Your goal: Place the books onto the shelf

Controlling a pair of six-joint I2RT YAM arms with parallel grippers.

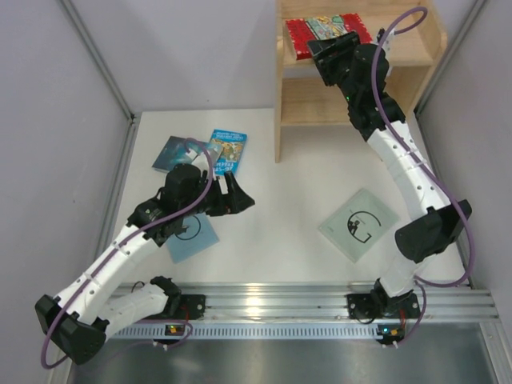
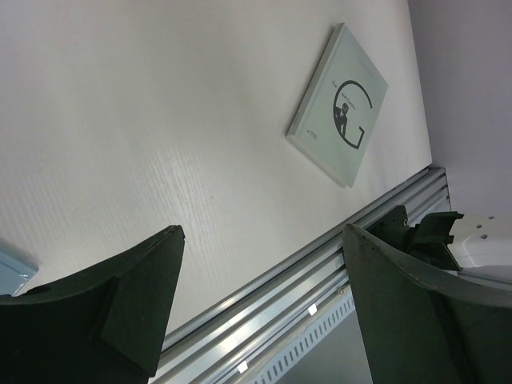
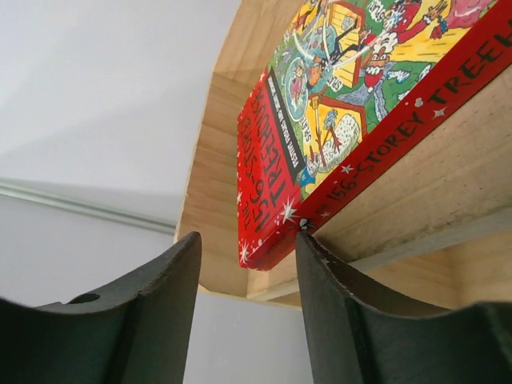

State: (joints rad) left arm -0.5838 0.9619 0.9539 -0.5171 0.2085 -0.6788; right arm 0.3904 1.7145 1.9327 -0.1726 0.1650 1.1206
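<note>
A robot lab test cell is indicated: white counter (image 1: pixel 288 200) boxed in by plain grey partition walls (image 1: pixel 48 120) on metal frame posts (image 1: pixel 100 60); white jointed left arm (image 1: pixel 120 256) and right arm (image 1: pixel 408 168), purple-cabled, bolted to a slotted aluminium rail (image 1: pixel 272 300).

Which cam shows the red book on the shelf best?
Right wrist: the red paperback with the colourful picture cover takes up the upper right of the frame, lying flat on the light wooden shelf, spine lettering legible. Top external shows it small, partly hidden by the right gripper. Left wrist doesn't show it.
</note>
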